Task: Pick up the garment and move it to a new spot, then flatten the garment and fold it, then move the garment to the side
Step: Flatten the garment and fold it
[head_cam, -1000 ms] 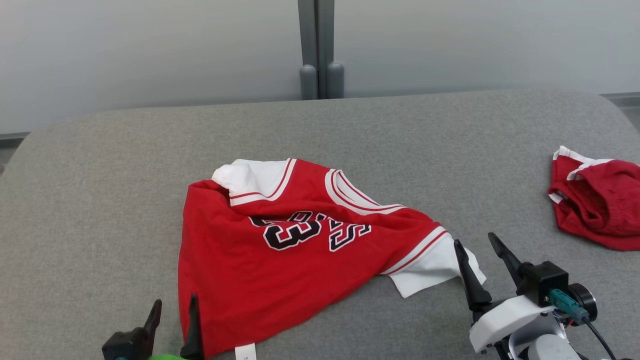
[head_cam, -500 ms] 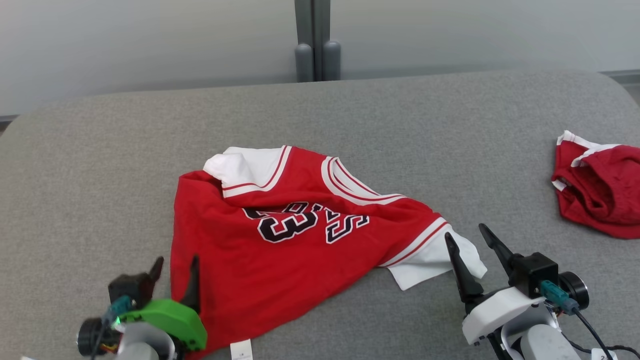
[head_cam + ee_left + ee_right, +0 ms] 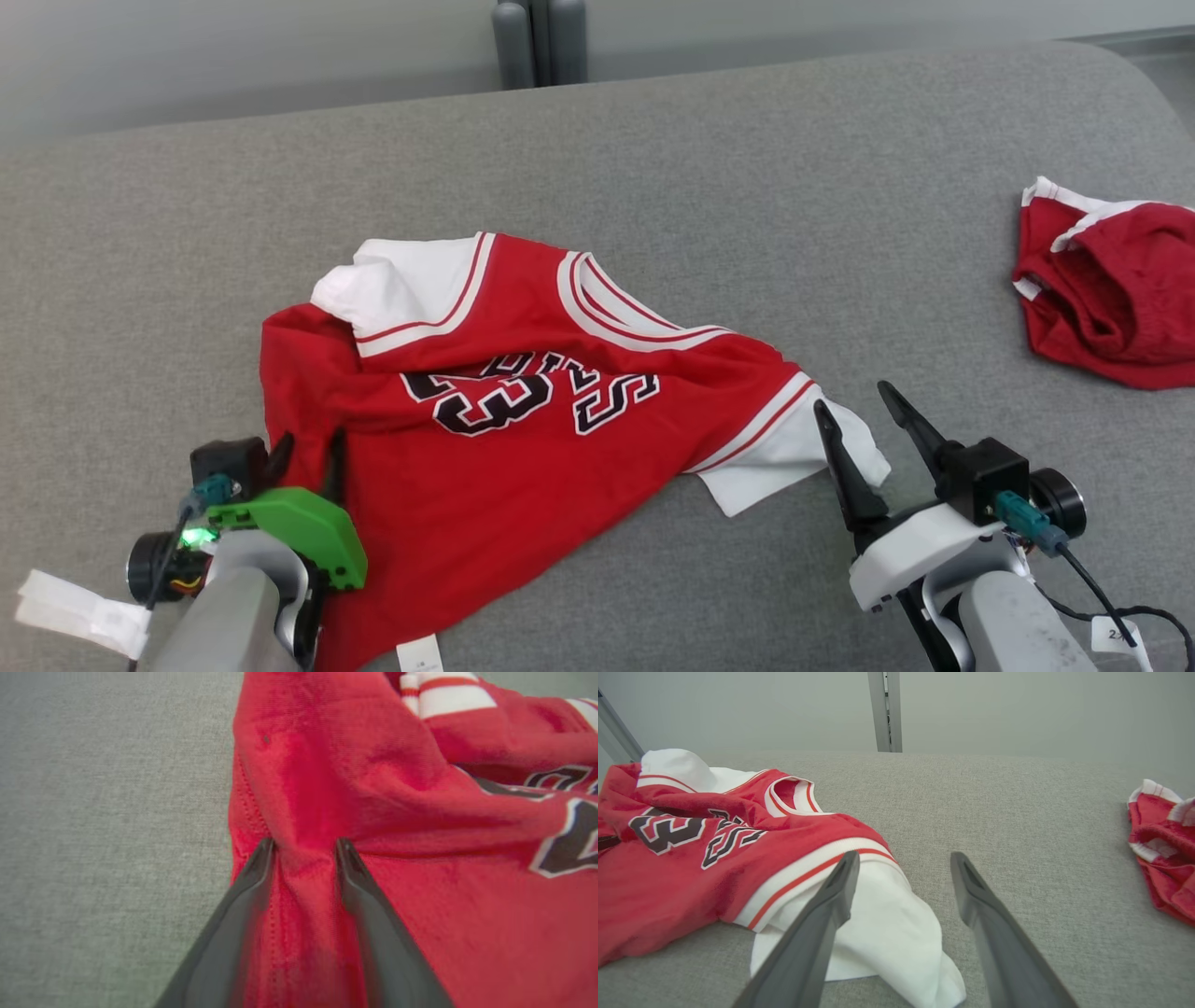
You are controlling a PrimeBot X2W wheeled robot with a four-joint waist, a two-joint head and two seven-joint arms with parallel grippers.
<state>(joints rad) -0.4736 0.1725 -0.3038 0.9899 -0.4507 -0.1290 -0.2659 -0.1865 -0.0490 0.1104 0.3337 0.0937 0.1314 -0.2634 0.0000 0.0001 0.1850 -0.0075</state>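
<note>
The garment (image 3: 523,467) is a red jersey with white sleeves and black numerals, lying crumpled on the grey padded table (image 3: 747,168). My left gripper (image 3: 308,446) is on its left edge. In the left wrist view the gripper (image 3: 304,847) presses into the red cloth (image 3: 420,905), jaws still apart, with a raised ridge of fabric between them. My right gripper (image 3: 851,399) stands open at the white sleeve (image 3: 775,457). In the right wrist view its left finger (image 3: 831,896) hangs over the sleeve (image 3: 878,933), while the gripper (image 3: 904,858) holds nothing.
A second red-and-white cloth (image 3: 1111,299) lies bunched at the table's right edge, also seen from the right wrist (image 3: 1167,858). A grey post (image 3: 540,37) stands behind the table. White paper strips (image 3: 75,607) hang off my left arm.
The head camera has tilted down. My left gripper has moved forward onto the garment's left edge and its fingers have narrowed around a ridge of cloth. The right gripper stays open by the sleeve.
</note>
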